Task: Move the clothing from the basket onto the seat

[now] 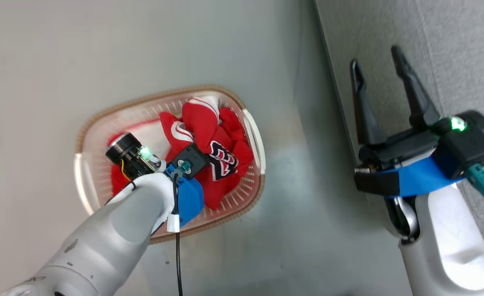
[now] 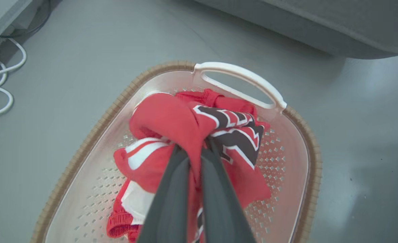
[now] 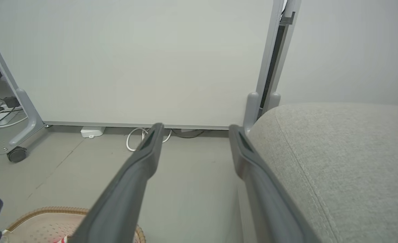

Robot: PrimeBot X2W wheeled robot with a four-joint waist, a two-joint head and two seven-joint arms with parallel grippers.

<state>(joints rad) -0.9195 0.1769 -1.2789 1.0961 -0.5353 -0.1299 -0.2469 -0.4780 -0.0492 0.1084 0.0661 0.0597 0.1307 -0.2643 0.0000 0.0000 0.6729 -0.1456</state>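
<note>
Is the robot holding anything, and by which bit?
The left gripper pinches a bunched red fold at the top of the clothing. The right gripper holds nothing.

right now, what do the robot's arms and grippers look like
Both forearms are pale grey, each with a blue wrist bracket and a black housing showing a green light. The left gripper and right gripper each have two long, dark, tapering fingers. A thin black cable runs along the left forearm; a teal plug sits at the right wrist.
</note>
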